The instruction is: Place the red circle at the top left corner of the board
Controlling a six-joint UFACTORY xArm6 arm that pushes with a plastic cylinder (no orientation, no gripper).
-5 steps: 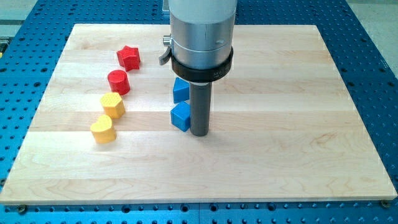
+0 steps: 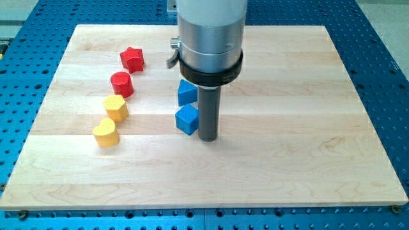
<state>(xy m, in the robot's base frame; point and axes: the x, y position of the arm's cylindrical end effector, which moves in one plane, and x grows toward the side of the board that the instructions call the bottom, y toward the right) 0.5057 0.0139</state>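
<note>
Camera view: red circle (image 2: 121, 84) well left of my gripperless tip (image 2: 208, 138).

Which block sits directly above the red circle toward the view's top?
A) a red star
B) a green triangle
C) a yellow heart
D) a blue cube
A: the red star lies just above the red circle toward the view's top, while my tip rests far to the view's right, beside the lower blue block.
</note>
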